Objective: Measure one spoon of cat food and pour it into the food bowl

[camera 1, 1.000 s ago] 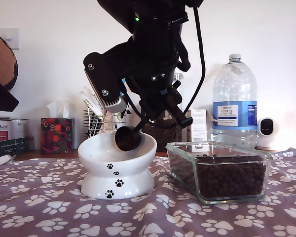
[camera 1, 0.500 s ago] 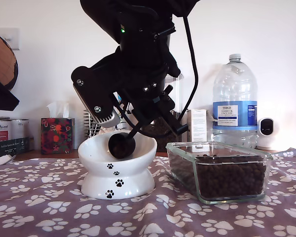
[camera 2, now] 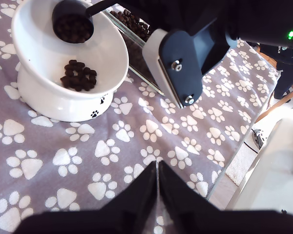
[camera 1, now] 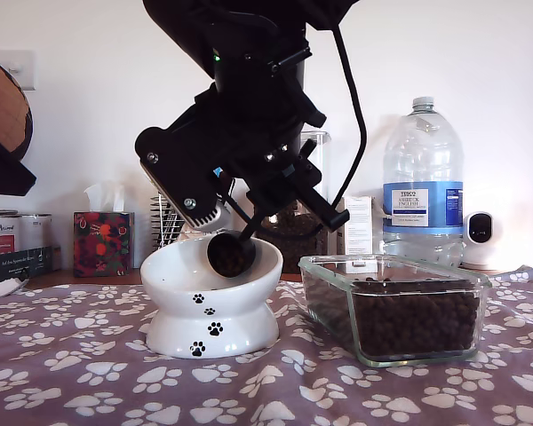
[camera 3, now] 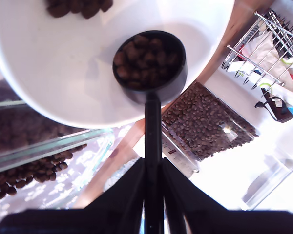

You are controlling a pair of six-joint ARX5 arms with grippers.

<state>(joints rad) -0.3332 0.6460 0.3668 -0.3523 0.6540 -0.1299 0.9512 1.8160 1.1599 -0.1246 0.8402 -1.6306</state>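
Over the food bowl (camera 1: 211, 293), my second gripper (camera 3: 153, 170) is pinched tight on the spoon (camera 3: 150, 63), which holds cat food (camera 3: 145, 59). Some pellets lie in the bowl; tipping is left. My first gripper (camera 2: 157, 187) is closed, empty.

In the exterior view the arm (camera 1: 249, 98) covers most of the spoon (camera 1: 229, 253) handle and the jar behind. The food bowl (camera 3: 63, 83) is cut by the second wrist view's edge.
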